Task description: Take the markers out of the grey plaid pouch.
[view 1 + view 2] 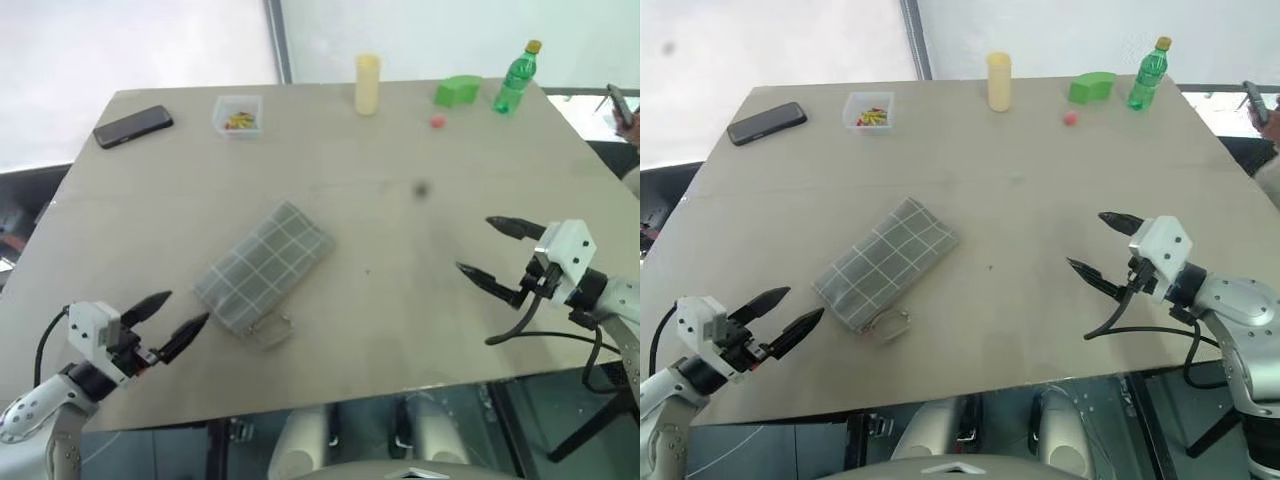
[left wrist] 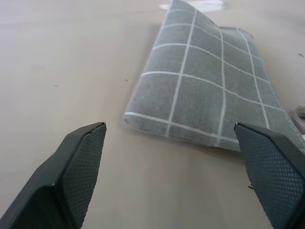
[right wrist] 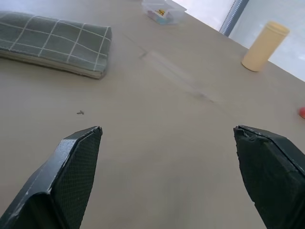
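Observation:
The grey plaid pouch (image 1: 265, 264) lies flat and slanted on the table, left of centre, its small metal ring (image 1: 272, 328) at the near end. The markers are hidden. My left gripper (image 1: 172, 318) stands open near the table's front left edge, pointing at the pouch's near end, a short gap away. The left wrist view has the pouch (image 2: 214, 102) just beyond the open fingertips (image 2: 81, 157). My right gripper (image 1: 495, 250) hovers open over the right side of the table, far from the pouch, nothing between its fingers. In the right wrist view the pouch (image 3: 57, 40) lies well ahead.
Along the far edge stand a black phone (image 1: 133, 125), a clear box of coloured bits (image 1: 238, 113), a pale yellow cylinder (image 1: 367, 83), a green block (image 1: 458, 91), a small red ball (image 1: 437, 121) and a green bottle (image 1: 516, 77). Bare tabletop (image 1: 400, 220) spreads between the pouch and my right gripper.

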`<state>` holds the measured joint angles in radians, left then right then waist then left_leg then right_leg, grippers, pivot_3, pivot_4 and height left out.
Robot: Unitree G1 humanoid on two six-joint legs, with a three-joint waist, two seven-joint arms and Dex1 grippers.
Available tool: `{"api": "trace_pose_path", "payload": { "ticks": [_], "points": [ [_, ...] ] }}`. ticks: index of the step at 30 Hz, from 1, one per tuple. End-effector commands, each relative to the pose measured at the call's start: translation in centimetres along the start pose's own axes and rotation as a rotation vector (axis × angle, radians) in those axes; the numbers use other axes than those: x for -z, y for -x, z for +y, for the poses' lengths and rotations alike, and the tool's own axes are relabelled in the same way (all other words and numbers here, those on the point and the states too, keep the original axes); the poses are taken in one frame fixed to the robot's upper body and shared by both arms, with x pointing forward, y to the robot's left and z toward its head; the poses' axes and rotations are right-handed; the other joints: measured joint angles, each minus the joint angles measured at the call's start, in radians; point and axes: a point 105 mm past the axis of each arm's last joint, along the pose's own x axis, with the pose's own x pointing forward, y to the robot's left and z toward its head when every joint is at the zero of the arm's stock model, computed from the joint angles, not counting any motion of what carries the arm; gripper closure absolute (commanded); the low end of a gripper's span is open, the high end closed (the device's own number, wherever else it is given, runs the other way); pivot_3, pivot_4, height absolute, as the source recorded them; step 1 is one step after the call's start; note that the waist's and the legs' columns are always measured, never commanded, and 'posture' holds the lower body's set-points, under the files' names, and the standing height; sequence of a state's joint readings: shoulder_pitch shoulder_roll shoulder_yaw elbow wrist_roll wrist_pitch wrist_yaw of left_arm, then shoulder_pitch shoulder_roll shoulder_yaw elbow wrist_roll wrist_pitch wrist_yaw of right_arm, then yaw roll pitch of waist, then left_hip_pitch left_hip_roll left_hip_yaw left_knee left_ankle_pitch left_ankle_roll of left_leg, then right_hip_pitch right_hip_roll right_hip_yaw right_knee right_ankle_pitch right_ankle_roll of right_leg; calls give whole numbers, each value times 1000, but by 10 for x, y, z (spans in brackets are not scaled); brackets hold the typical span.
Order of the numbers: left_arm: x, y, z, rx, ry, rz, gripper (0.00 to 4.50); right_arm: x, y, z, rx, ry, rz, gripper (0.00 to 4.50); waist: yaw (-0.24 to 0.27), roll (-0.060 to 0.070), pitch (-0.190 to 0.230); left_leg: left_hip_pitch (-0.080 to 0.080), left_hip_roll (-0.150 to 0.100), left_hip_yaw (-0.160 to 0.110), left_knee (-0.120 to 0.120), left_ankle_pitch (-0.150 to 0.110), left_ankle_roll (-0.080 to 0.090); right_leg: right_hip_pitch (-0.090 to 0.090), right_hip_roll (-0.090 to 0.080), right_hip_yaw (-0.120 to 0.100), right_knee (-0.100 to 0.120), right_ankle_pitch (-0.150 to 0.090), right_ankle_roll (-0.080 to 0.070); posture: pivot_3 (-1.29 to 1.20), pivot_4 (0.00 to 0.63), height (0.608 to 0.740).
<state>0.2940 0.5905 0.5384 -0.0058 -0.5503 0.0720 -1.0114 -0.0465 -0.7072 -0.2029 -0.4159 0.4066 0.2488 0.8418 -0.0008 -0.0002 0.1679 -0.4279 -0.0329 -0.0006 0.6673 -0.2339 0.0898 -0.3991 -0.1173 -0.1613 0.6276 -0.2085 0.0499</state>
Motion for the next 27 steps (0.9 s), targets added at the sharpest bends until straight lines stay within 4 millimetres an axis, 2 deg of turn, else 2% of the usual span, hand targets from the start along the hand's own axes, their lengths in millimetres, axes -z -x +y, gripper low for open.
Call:
{"api": "trace_pose_path", "payload": {
  "ticks": [1,3,4,5,6,7,8,9,10,12,14,16,22,24,27],
  "points": [
    [-8,1,6,-5,-20,-18,47,-19,-3,-4,11,45,-39,0,-4,5,2,2,-18,-30,0,1,0,4,6,7,2,-6,9,0,150,740],
    [-11,-1,10,-12,-18,-27,47,-21,-4,-4,14,47,-40,0,-3,4,2,10,-74,-114,-3,6,-3,6,32,54,21,-32,47,0,150,740],
    [-12,-2,12,-14,-18,-29,47,-22,-4,-4,15,55,-41,0,-4,0,0,16,-102,-151,-8,10,-6,6,37,75,29,-42,55,0,150,740],
    [-14,-4,14,-18,-17,-33,47,-24,-5,-3,19,69,-45,0,-5,-4,0,20,-128,-184,-16,17,-9,6,29,83,32,-48,50,0,150,740],
    [-16,-5,17,-24,-18,-36,47,-26,-6,-4,29,88,-50,0,-6,-6,0,23,-144,-202,-25,21,-11,8,15,78,34,-52,43,0,150,740],
    [-18,-8,20,-32,-17,-40,47,-27,-6,-6,49,84,-53,0,-13,-5,0,15,-137,-183,-24,22,-11,14,-5,61,36,-55,17,0,150,740],
    [-20,-10,24,-41,-16,-39,47,-27,-7,-7,61,79,-53,0,-14,-2,-2,11,-88,-105,-23,22,-11,23,-23,40,44,-58,-12,0,150,740],
    [-22,-13,27,-49,-19,-35,47,-27,-8,-8,66,75,-52,0,-2,6,-3,15,-63,-70,-22,24,-14,25,-25,36,46,-62,-13,0,150,740],
    [-24,-16,31,-55,-19,-25,47,-29,-8,-7,58,76,-59,0,9,6,-3,11,-60,-73,-20,19,-17,23,-7,50,35,-62,-12,0,150,740],
    [-28,-23,37,-51,15,18,47,-31,-8,-1,28,62,-67,0,25,4,-3,6,-60,-75,-20,17,-13,20,11,69,25,-58,-8,0,150,740],
    [-30,-29,42,-38,63,79,47,-32,-7,6,-20,24,-73,0,38,3,-3,7,-61,-75,-20,16,-12,20,14,80,24,-58,-6,0,150,740],
    [-36,-35,40,37,154,133,47,-34,-4,14,-66,37,-83,0,44,2,-3,7,-61,-76,-21,16,-12,20,15,81,26,-57,-5,0,150,740],
    [-80,-68,37,266,433,140,47,-37,9,48,-269,3,-92,0,38,0,-1,10,-61,-76,-20,16,-11,19,17,85,30,-58,-4,0,150,740],
    [-91,-78,34,334,498,166,47,-39,11,53,-291,-1,-95,0,30,-1,-1,13,-61,-76,-20,16,-10,19,20,92,31,-59,-2,0,150,740],
    [-94,-88,33,377,528,209,47,-40,12,56,-285,9,-96,0,16,-2,0,14,-61,-76,-21,17,-9,18,21,95,31,-58,-4,0,150,740]
  ]
}}
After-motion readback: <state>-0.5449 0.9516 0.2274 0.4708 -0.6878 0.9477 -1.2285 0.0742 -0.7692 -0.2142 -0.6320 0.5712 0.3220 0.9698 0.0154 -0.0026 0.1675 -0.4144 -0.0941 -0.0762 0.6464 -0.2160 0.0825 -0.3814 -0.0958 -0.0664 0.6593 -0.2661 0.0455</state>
